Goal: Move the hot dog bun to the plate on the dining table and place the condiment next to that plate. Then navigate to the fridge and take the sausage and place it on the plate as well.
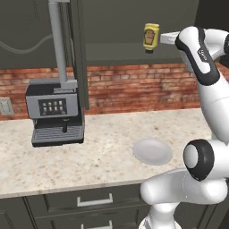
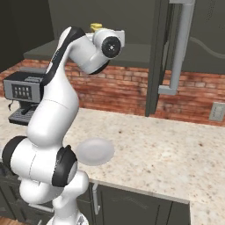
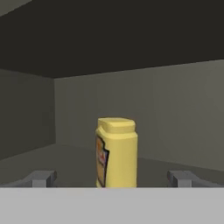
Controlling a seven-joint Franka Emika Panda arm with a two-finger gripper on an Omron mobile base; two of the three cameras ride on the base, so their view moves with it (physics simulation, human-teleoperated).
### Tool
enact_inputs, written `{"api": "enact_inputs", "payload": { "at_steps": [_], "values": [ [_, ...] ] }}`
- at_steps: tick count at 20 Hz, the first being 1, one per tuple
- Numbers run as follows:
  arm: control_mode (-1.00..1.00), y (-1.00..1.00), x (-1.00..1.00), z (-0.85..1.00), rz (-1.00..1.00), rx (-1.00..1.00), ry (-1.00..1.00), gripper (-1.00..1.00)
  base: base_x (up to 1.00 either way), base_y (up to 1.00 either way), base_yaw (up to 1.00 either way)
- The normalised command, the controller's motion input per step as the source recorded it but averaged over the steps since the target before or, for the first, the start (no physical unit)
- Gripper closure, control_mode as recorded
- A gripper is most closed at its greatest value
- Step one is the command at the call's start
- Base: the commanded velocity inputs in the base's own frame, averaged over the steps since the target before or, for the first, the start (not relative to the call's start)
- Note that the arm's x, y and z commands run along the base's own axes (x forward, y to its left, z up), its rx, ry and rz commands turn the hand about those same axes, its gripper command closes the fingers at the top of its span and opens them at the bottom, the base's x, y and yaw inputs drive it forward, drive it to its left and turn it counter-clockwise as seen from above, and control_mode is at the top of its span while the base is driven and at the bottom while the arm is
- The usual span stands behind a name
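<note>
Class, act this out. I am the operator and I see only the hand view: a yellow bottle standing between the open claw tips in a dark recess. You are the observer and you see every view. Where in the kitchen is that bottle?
Observer: The bottle stands high up in a dark wall cupboard, above a stone counter.
Operator: What lies on the counter below it?
Observer: A plain white plate, near the front edge, close to the robot's arm.
Operator: Is anything else on that counter?
Observer: A grey coffee machine stands to the left at the back, against the brick wall.
</note>
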Motion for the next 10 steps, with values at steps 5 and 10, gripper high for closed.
{"api": "enact_inputs", "payload": {
  "at_steps": [5, 10],
  "values": [
    [-1.0, 0.12, 0.24, 0.0, 0.0, -0.01, 0.01, -1.0, 0.0, 0.0, 0.0],
    [-1.0, 0.19, 0.22, 0.0, 0.0, -0.02, 0.0, -1.0, 0.0, 0.0, 0.0]
  ]
}}
